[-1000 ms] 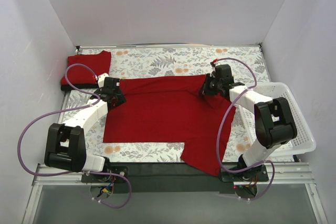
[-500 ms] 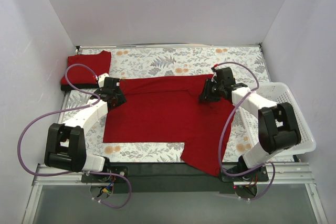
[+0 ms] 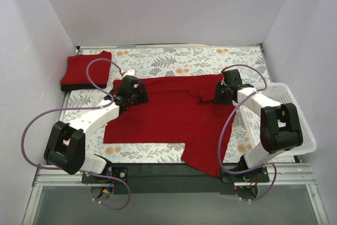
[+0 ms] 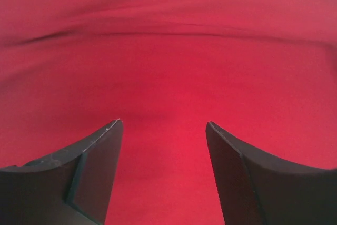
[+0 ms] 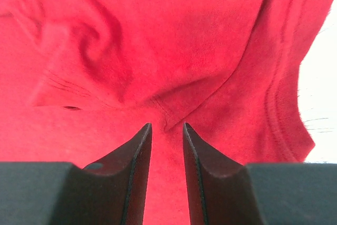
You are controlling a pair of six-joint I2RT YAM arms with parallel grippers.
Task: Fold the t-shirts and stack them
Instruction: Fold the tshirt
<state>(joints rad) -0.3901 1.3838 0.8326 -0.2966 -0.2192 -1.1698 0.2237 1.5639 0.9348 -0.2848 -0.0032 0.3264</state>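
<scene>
High rear overview; both wrist views close above one red t-shirt

This is a robotics lab test cell, not a home or a shop. Plain white walls close in the work surface on three sides like a booth, with no furniture or decoration around it. Two white and black robot arms, the left arm and the right arm, are bolted to a metal rail at the near edge of the table, and loose purple cables loop from them. A floral cloth covers the table as a staged surface. On it lies a red t-shirt, with a white lattice basket at the right side.
</scene>
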